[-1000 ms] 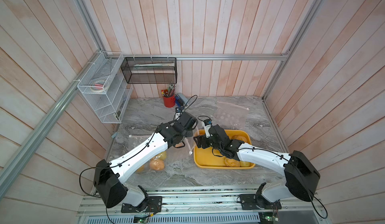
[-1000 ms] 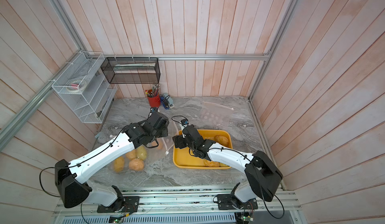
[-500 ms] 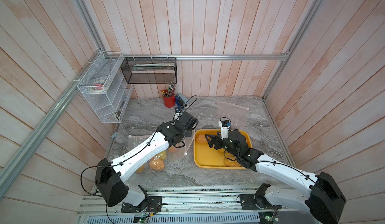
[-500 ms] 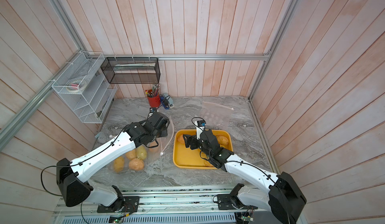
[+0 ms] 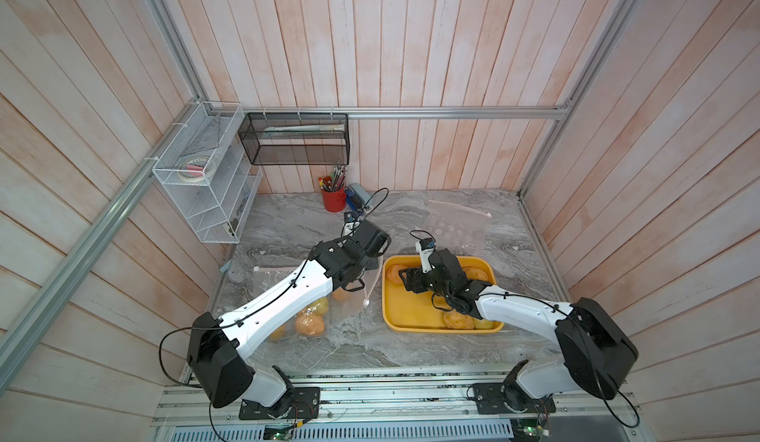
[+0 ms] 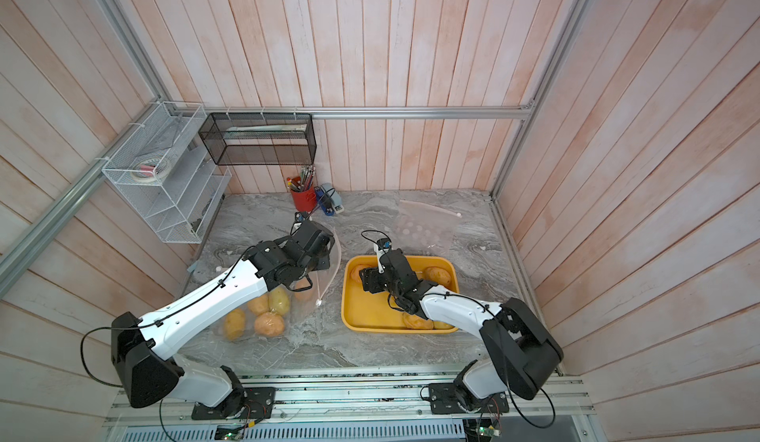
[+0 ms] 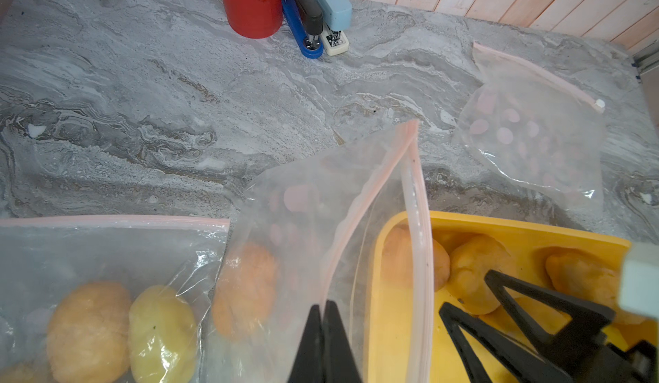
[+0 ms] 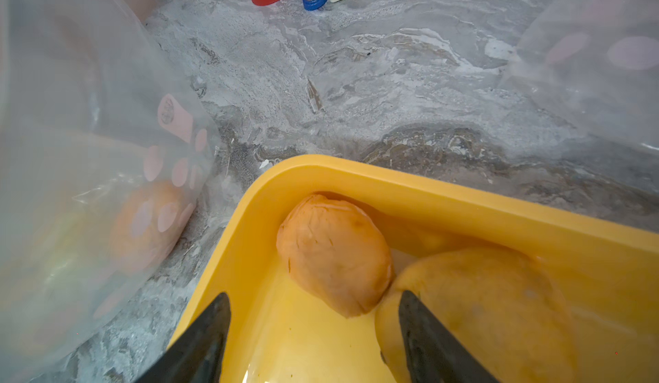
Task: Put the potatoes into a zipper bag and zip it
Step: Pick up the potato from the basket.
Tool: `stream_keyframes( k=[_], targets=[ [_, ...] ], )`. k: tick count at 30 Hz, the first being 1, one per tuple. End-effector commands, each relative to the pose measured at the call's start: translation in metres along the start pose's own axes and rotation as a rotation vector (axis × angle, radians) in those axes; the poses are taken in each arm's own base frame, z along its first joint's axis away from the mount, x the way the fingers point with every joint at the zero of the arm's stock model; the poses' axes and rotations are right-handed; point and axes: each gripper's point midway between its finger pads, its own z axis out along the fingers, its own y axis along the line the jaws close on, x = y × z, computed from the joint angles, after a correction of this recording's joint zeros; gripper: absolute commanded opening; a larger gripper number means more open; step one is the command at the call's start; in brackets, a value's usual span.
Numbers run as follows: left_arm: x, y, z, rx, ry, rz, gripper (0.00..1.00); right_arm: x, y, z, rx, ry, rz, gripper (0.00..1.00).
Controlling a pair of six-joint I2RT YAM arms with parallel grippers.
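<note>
Right claw (image 8: 312,295): jaws wide apart and gripping nothing, low over the yellow tray (image 8: 392,181).
Left claw (image 7: 322,308): jaws pinched together on the pink rim of the zipper bag (image 7: 313,185), holding its mouth up and open toward the tray.
Target potato (image 8: 331,253): in the tray's far corner on the robot's left, directly ahead of the right claw and just beyond its fingertips.
Long axis: appears slightly skewed from the claw's line of reach, so the jaws would close across the shorter width.
Neighbouring potato (image 8: 481,310): touches the target. One finger (image 8: 428,345) overlaps it in the right wrist view, and contact cannot be determined.
Nearer arm: right. The left arm is occupied with the bag.
Bag position: on the table (image 8: 356,78) just beside the tray, on the robot's left, with one potato (image 7: 246,285) already inside.
Remaining potatoes (image 6: 417,320): more lie at the tray's near edge.
Progress: judged partway through loading, with zipping not yet begun.
</note>
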Motion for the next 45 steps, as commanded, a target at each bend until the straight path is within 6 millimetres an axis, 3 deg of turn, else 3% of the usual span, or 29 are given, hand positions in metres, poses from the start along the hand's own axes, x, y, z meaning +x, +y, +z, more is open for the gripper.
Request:
stream_keyframes(
  k=[1, 10, 23, 33, 37, 42, 45],
  targets=[
    [-0.006, 0.0, -0.003, 0.0, -0.012, -0.014, 0.0, 0.003, 0.001, 0.01, 0.007, 0.057, -0.04, 0.77],
    [-0.006, 0.0, -0.004, 0.006, -0.01, -0.01, 0.0, 0.003, -0.02, 0.033, 0.101, 0.117, -0.068, 0.86],
    [-0.006, -0.002, -0.003, 0.01, -0.006, -0.008, 0.0, 0.037, -0.017, 0.057, 0.048, 0.233, -0.087, 0.87],
    [-0.005, -0.002, -0.002, 0.009, -0.004, -0.006, 0.0, 0.048, -0.005, 0.054, 0.012, 0.26, -0.086, 0.85],
    [-0.005, -0.002, -0.002, 0.01, -0.003, -0.005, 0.0, 0.054, -0.004, 0.046, 0.097, 0.249, -0.106, 0.83],
    [-0.005, -0.001, -0.002, 0.01, -0.002, -0.007, 0.0, 0.061, -0.006, 0.04, 0.208, 0.255, -0.131, 0.71],
    [-0.005, -0.002, -0.003, 0.013, -0.002, -0.007, 0.0, 0.064, -0.01, 0.042, 0.259, 0.269, -0.146, 0.71]
  ],
)
